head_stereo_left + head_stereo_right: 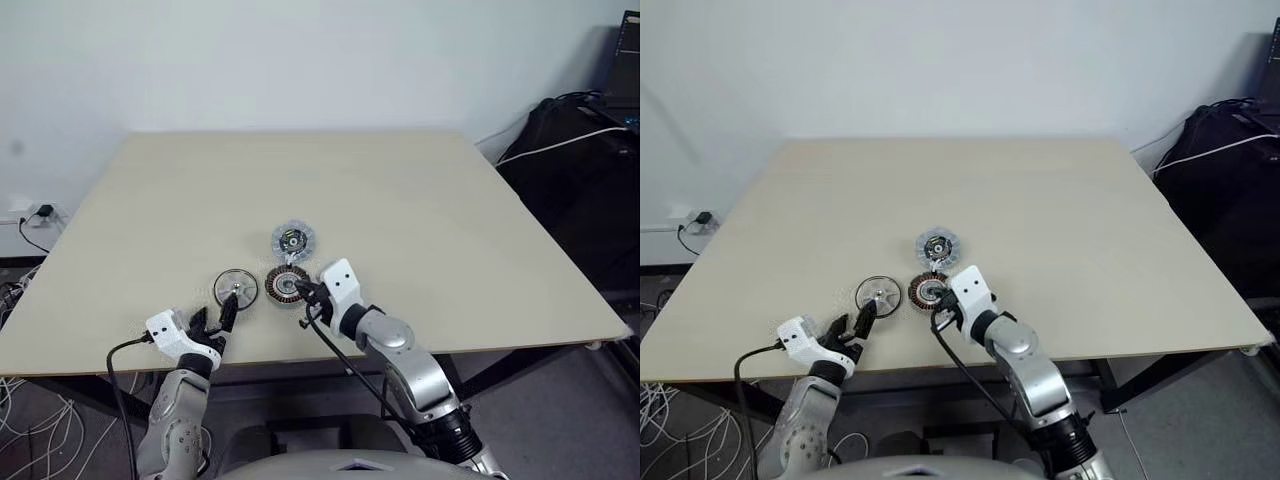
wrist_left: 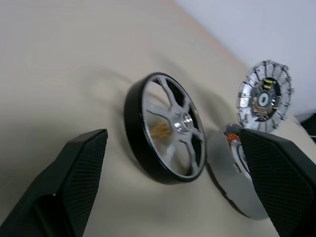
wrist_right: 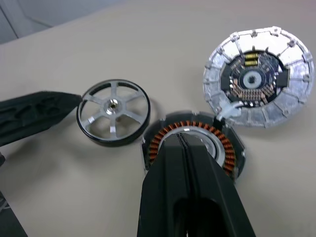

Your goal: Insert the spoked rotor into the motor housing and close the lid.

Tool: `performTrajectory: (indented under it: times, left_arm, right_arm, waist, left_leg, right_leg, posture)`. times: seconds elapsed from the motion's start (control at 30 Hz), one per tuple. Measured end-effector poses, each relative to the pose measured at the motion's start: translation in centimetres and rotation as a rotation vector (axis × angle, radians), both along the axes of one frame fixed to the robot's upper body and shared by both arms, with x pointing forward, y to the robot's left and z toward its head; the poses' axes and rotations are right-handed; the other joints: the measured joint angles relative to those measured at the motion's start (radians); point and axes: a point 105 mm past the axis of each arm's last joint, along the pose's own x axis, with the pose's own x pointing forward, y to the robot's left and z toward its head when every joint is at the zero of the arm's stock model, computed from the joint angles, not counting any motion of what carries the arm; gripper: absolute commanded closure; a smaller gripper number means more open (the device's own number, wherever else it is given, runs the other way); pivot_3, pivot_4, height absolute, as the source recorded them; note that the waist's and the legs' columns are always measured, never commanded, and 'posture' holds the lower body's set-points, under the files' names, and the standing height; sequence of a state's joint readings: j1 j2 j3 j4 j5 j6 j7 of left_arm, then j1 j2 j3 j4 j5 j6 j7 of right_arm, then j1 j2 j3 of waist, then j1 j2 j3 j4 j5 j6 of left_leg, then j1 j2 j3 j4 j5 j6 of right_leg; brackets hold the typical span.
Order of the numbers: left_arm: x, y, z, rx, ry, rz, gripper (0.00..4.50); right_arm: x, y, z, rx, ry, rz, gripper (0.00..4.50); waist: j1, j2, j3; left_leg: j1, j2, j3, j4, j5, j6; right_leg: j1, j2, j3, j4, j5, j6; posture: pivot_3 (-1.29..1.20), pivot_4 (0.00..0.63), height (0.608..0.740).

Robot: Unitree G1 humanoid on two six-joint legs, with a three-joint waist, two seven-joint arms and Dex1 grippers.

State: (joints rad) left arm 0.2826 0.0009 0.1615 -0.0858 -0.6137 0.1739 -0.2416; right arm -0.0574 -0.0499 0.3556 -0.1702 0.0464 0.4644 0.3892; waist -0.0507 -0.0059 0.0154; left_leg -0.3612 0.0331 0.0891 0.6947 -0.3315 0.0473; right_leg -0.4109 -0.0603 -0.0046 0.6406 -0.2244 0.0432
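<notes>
The spoked rotor (image 1: 236, 288), a black ring with silver spokes, lies flat on the table near its front edge. To its right sits the motor housing (image 1: 287, 284) with copper windings, uncovered. The lid (image 1: 293, 241), a ribbed silver disc with a dark centre, lies just beyond the housing and touches its rim. My left gripper (image 1: 215, 318) is open just short of the rotor, one finger (image 2: 84, 163) on each side of it in the left wrist view. My right gripper (image 3: 183, 139) is shut and empty, its tips over the housing's middle.
The beige table (image 1: 420, 200) stretches far back and to both sides. Black bags and cables (image 1: 580, 150) stand off the table's right edge. Loose cables and a wall plug (image 1: 35, 213) are at the left.
</notes>
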Motion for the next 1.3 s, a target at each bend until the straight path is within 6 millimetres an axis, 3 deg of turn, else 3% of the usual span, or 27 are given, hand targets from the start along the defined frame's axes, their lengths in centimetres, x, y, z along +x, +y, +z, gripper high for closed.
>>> performTrajectory:
  times: [0.3,0.83,1.27,1.3]
  left_arm:
    - [0.9,0.1,0.4,-0.051,-0.004,0.018,0.0]
    - [2.1,-0.1,-0.6,-0.101,0.07,0.009,0.0]
    - [2.6,-1.6,-0.5,-0.178,0.057,-0.054,0.0]
    - [2.6,-1.7,-0.5,-0.186,0.058,-0.052,0.18]
  right_arm:
    - [0.2,-0.3,0.0,-0.002,0.001,-0.023,4.48]
    - [0.2,-0.3,0.0,0.003,0.002,-0.03,4.48]
    - [0.3,-0.3,0.0,0.006,0.002,-0.035,4.48]
    - [0.3,-0.3,0.0,0.006,0.002,-0.035,4.5]
  waist:
    - [0.005,-0.001,0.0]
    - [0.013,-0.001,0.0]
    - [0.013,-0.002,0.0]
    - [0.013,-0.002,0.0]
  left_leg:
    - [0.0,-0.003,-0.002,0.0,0.0,-0.001]
    - [0.0,-0.004,-0.002,0.0,0.001,-0.001]
    - [0.0,-0.004,-0.002,0.0,0.001,-0.001]
    - [0.0,-0.004,-0.002,0.0,0.001,-0.001]
  right_leg:
    - [0.001,0.0,0.0,0.0,0.0,0.0]
    - [0.001,0.0,0.0,0.0,0.0,0.0]
    - [0.001,0.0,0.0,0.0,0.0,0.0]
    - [0.001,0.0,0.0,0.0,0.0,0.0]
  posture:
    - [0.0,0.0,0.74]
    - [0.0,0.0,0.74]
    - [0.0,0.0,0.74]
    - [0.0,0.0,0.74]
